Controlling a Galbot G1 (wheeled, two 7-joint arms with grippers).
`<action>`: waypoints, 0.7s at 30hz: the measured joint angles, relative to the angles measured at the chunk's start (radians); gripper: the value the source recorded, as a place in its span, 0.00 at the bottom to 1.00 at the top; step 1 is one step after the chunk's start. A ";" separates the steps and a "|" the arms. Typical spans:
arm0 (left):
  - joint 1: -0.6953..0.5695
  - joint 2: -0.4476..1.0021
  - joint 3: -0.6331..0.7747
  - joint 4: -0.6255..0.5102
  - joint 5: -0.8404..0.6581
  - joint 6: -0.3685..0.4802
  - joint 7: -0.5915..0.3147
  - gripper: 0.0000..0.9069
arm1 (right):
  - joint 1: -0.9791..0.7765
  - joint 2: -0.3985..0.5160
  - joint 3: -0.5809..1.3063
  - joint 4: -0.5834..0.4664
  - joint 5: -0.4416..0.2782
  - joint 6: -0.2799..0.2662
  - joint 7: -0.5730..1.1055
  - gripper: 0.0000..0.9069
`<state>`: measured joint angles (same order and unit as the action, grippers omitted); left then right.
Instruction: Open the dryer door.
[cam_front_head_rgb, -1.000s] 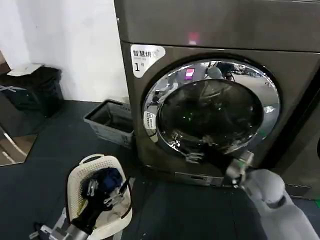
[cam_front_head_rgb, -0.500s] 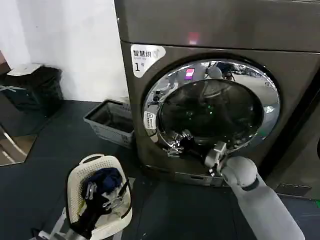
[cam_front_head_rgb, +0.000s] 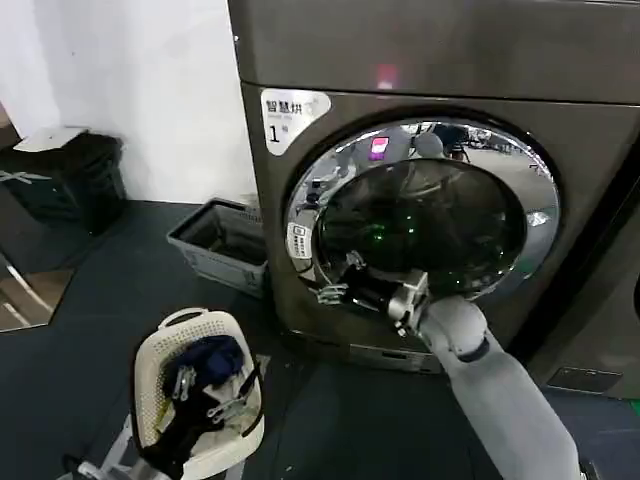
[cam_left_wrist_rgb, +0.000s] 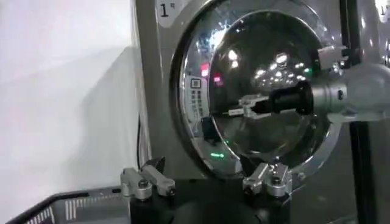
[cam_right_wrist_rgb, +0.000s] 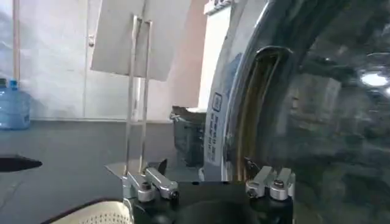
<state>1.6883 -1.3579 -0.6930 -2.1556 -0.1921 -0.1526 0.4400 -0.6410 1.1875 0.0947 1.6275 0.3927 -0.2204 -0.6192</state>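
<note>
The right gripper (cam_front_head_rgb: 333, 283), fingers spread, sits at the lower-left chrome rim of the round dark-glass dryer door (cam_front_head_rgb: 425, 215), far nearer than the left gripper (cam_front_head_rgb: 215, 395), whose finger state I cannot tell.

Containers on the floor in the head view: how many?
3: a white perforated plastic basket beneath the left gripper, a grey rectangular bin beside the dryer, and a black bin at far left.

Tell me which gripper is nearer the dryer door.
Right. The right gripper is up against the dryer door at its lower left chrome rim; the left gripper hangs low over the white laundry basket, well short of it.
</note>
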 joint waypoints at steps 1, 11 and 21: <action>0.000 0.003 -0.003 0.001 -0.001 0.000 0.000 1.00 | 0.000 0.001 0.002 -0.004 0.000 -0.002 -0.007 1.00; -0.031 0.042 -0.050 0.013 -0.043 0.027 -0.005 1.00 | -0.053 -0.035 0.035 0.024 -0.016 -0.035 -0.172 1.00; -0.138 0.177 -0.047 0.075 -0.117 0.080 -0.043 1.00 | -0.133 -0.090 0.074 0.117 -0.014 -0.059 -0.306 1.00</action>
<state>1.5500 -1.1809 -0.7400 -2.0805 -0.3095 -0.0728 0.3966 -0.7737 1.0973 0.1685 1.7444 0.3787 -0.2791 -0.9256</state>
